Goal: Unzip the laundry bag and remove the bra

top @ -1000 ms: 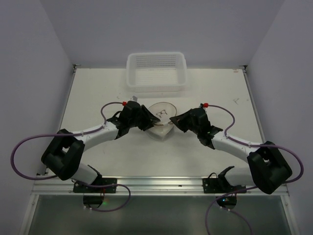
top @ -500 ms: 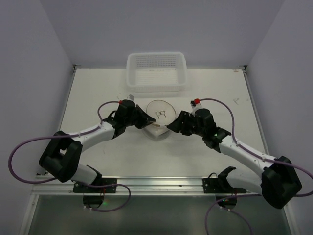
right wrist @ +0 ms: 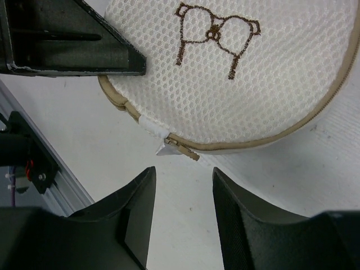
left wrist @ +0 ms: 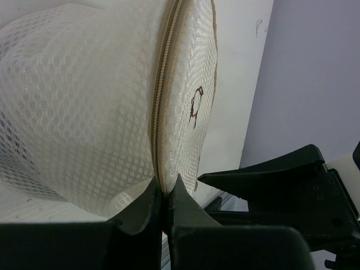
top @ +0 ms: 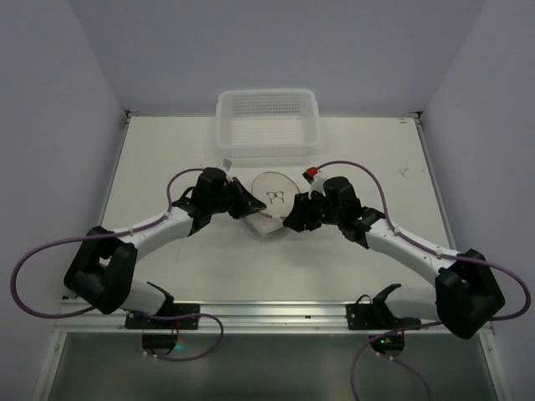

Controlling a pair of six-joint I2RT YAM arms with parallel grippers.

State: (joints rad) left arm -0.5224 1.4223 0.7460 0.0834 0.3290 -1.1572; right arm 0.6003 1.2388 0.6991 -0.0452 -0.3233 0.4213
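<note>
Sign: a brown bra icon (right wrist: pixel 216 36), stitched on the laundry bag (right wrist: pixel 270 107) flat face.
Words, numbers: none readable.

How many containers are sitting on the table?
2. The laundry bag lies in the middle of the table. The white basket stands behind it at the far edge. No other container shows, though the arms cover some of the surface.

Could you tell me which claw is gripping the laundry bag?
The left claw, shut on the zipper seam of the laundry bag; the right claw hangs open near the zipper pull.
</note>
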